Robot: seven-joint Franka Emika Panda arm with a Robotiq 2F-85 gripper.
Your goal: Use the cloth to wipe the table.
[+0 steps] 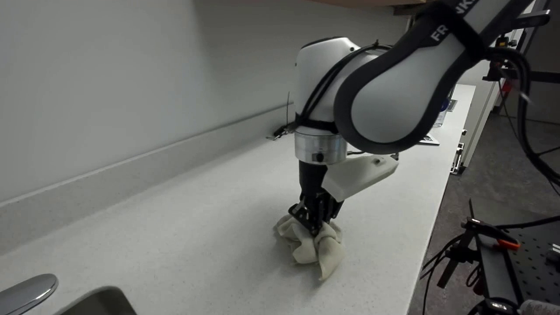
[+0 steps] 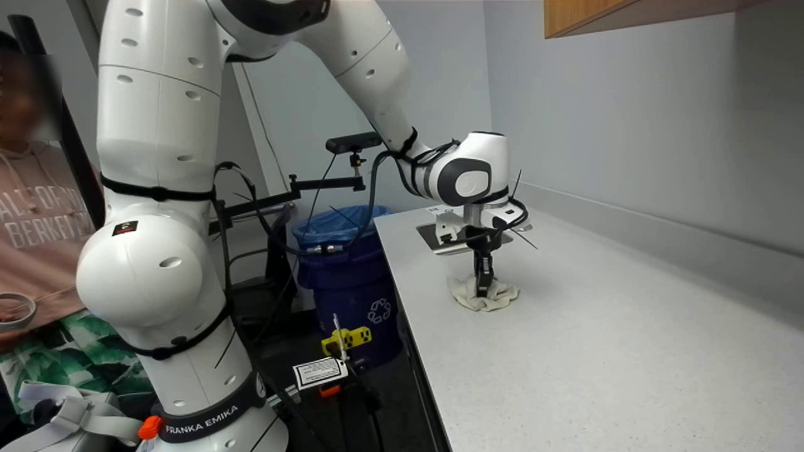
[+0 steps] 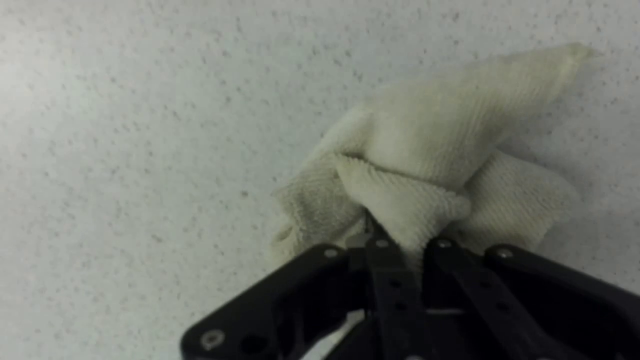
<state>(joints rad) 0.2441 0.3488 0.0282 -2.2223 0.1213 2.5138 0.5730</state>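
Observation:
A crumpled off-white cloth (image 1: 306, 251) lies bunched on the white speckled table (image 1: 175, 245). Both show in both exterior views, with the cloth (image 2: 463, 294) near the far end of the table (image 2: 597, 351) in this exterior view. My gripper (image 1: 316, 231) points straight down into the middle of the cloth, and it also shows there in an exterior view (image 2: 483, 292). In the wrist view a fold of the cloth (image 3: 415, 135) is pinched between the black fingers of the gripper (image 3: 412, 250). The fingertips are partly hidden in the folds. The cloth's lower parts rest on the table.
A sink (image 1: 103, 302) and a metal faucet (image 1: 30, 291) are at the near left in an exterior view. A wall (image 1: 109, 87) runs along the back. A bottle (image 1: 441, 116) stands further along the table. A blue bin (image 2: 348, 282) stands beyond the table's edge. A person (image 2: 44, 213) is behind the arm.

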